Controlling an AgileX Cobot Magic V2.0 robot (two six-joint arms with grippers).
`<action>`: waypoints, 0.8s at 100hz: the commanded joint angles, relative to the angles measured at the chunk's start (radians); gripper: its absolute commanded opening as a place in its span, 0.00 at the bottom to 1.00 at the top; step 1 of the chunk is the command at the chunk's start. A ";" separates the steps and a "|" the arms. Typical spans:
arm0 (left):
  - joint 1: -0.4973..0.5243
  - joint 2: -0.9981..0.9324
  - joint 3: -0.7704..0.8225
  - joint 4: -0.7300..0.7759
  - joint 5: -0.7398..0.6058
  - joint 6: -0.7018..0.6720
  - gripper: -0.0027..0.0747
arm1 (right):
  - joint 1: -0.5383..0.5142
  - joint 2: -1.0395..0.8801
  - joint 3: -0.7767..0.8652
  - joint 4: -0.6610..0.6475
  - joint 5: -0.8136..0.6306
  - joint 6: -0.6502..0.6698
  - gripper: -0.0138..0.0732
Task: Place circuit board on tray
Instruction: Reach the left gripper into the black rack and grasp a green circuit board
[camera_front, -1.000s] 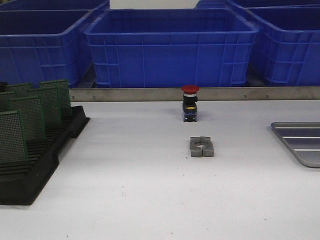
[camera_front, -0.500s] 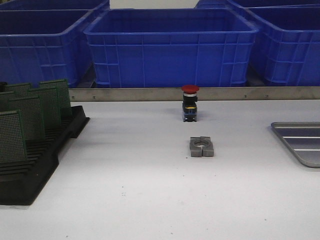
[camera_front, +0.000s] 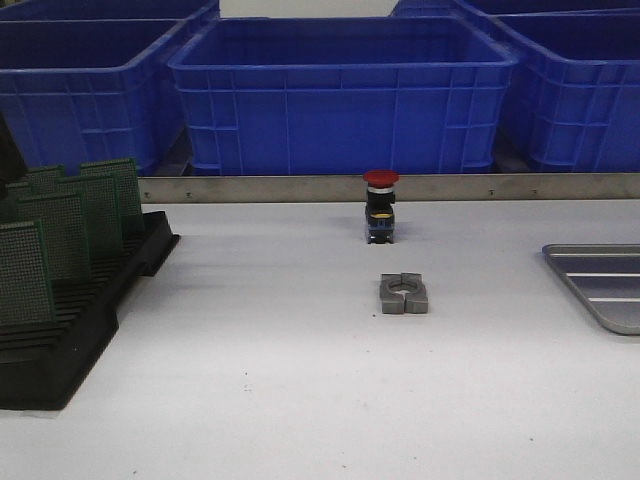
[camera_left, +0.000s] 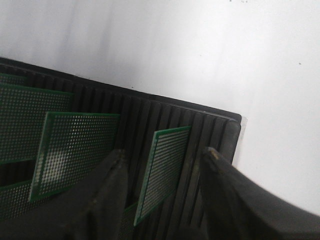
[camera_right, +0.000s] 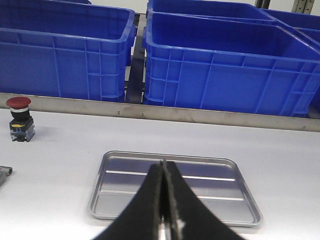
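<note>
Several green perforated circuit boards (camera_front: 60, 235) stand upright in a black slotted rack (camera_front: 60, 340) at the table's left. In the left wrist view my left gripper (camera_left: 165, 157) is open just above the rack (camera_left: 150, 107), its two dark fingers (camera_left: 112, 175) on either side of the end circuit board (camera_left: 162, 172), not touching it. The silver-grey ribbed tray (camera_front: 600, 285) lies at the table's right edge. In the right wrist view my right gripper (camera_right: 164, 164) is shut and empty, in front of the tray (camera_right: 215, 172).
A red-capped push button (camera_front: 380, 205) stands at mid-table back, with a grey metal clamp block (camera_front: 404, 293) in front of it. Blue plastic crates (camera_front: 340, 90) line the back behind a metal rail. A dark part of my left arm (camera_front: 8, 150) shows at the left edge.
A dark part of my left arm has come into the front view at the left edge above the rack. Nothing else has moved.
</note>
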 joint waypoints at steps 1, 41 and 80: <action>-0.023 -0.007 -0.031 -0.052 -0.014 0.009 0.45 | -0.006 -0.023 -0.001 -0.009 -0.072 0.001 0.09; -0.038 0.105 -0.031 -0.044 -0.031 0.009 0.45 | -0.006 -0.023 -0.001 -0.009 -0.072 0.001 0.09; -0.038 0.108 -0.031 -0.044 -0.030 0.009 0.05 | -0.006 -0.023 -0.001 -0.009 -0.072 0.001 0.09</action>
